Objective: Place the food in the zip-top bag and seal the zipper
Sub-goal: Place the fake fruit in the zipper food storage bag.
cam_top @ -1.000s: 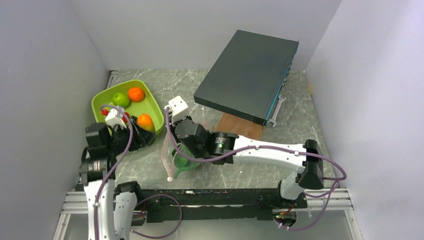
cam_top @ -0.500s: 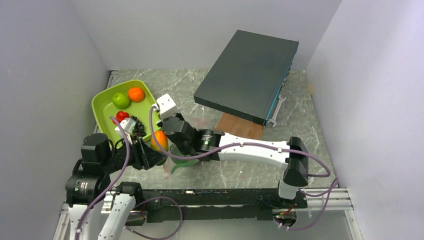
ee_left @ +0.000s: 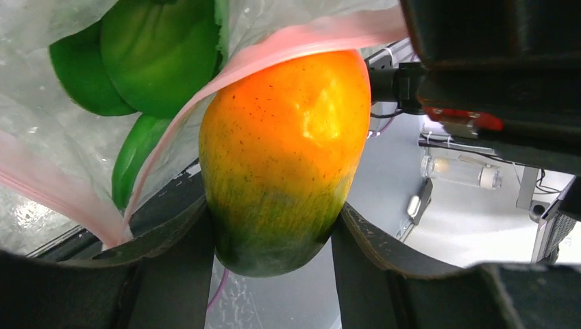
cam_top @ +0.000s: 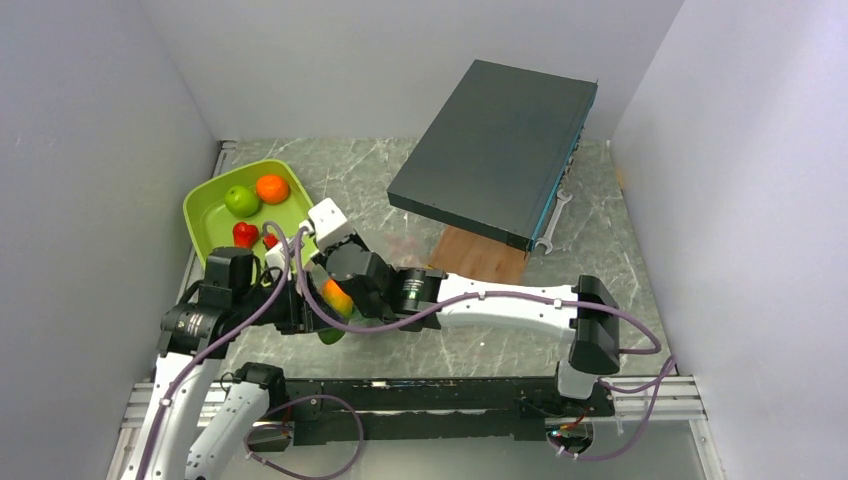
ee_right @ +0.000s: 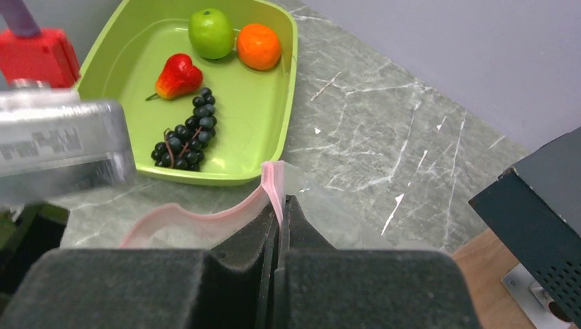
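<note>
Push the yellow-red fruit [ee_left: 281,151], clamped in the left gripper [ee_left: 274,236] at the mouth of the zip-top bag [ee_left: 48,137], in beside the leafy greens [ee_left: 157,55] before releasing, right gripper [ee_right: 281,212] pinched tight on the zipper [ee_right: 205,223], lifting it open.

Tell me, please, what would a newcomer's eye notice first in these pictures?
First, the orange-and-green fruit, held by the left gripper right at the pink mouth of the clear bag, which the right gripper pinches by its edge. Inside the bag lie green leaves. On the table's left, the lime tray holds an apple, an orange, a red fruit and black grapes.
</note>
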You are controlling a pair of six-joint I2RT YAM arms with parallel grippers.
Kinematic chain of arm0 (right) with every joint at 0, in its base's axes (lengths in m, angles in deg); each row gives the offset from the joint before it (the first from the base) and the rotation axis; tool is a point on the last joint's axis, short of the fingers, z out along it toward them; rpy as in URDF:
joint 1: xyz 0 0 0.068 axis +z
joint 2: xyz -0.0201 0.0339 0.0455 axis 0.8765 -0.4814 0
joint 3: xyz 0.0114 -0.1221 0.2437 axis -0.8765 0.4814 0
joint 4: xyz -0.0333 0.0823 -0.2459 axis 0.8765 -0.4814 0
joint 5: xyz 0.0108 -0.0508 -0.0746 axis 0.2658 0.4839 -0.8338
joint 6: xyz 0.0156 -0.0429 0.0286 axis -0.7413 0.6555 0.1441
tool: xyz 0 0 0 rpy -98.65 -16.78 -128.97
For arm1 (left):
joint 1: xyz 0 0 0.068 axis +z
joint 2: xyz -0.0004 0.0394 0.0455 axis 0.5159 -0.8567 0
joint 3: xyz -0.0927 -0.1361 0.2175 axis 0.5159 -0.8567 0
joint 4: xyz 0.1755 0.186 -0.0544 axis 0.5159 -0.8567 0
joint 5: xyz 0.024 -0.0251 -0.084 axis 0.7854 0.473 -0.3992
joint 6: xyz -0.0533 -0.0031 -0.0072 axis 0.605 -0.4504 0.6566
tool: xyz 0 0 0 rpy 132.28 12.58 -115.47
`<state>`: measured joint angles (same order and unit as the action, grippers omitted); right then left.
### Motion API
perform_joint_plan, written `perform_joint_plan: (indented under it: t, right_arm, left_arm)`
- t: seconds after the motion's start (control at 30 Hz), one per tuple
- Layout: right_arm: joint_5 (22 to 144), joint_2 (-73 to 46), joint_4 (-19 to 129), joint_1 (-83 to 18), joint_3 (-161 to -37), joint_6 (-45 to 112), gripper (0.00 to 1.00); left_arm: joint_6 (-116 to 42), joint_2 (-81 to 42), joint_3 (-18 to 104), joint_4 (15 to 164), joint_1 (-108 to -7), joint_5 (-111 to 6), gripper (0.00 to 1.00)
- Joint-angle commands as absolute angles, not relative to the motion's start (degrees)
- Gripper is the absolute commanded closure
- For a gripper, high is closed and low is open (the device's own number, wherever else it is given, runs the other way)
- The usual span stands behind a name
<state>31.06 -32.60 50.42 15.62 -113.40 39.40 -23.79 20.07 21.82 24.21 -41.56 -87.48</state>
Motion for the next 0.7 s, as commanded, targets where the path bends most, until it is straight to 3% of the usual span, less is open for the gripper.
perform_joint_plan:
  t: [0.0, 0.27, 0.67]
  right_arm:
    - [33.8, -25.8, 60.9, 16.3, -108.6, 44.2, 1.0]
    - [40.2, -19.9, 69.2, 16.4, -98.7, 49.6, 1.0]
    - [46.7, -19.0, 72.1, 18.1, -96.8, 52.5, 1.0]
  left_arm:
    - [-22.2, 22.7, 23.2, 27.6, -41.7, -88.2, 1.0]
    - [-21.3, 24.7, 20.8, 27.3, -41.7, -90.7, 1.0]
    - [-17.7, 23.4, 19.5, 32.5, -41.7, -95.5, 1.0]
